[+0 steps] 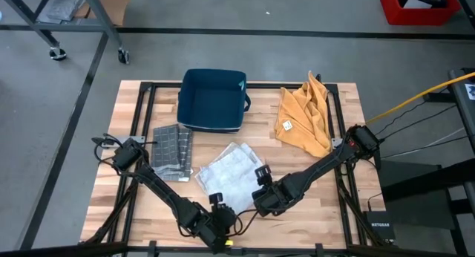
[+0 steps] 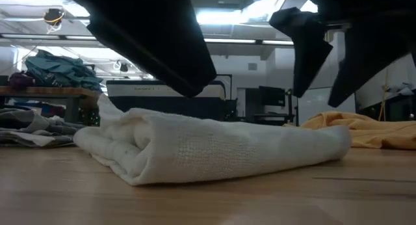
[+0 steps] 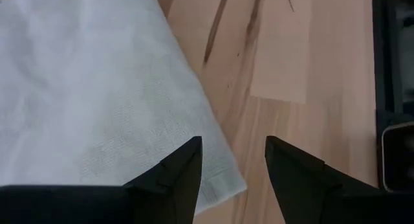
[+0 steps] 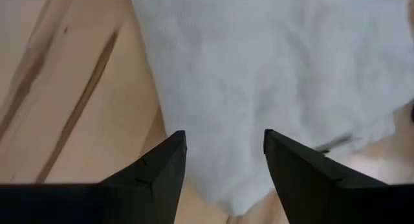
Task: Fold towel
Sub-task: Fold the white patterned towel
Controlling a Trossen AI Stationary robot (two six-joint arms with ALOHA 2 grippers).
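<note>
The white towel [image 1: 228, 174] is found part-folded at the middle of the wooden surface [image 1: 319, 212], its long axis running diagonally; the left gripper [image 1: 217, 203] is stationed at its near corner, the right gripper [image 1: 261, 175] at its right edge; both pairs of fingers are held apart, nothing clamped; the right is judged nearer; fingertip contact is hidden.
</note>
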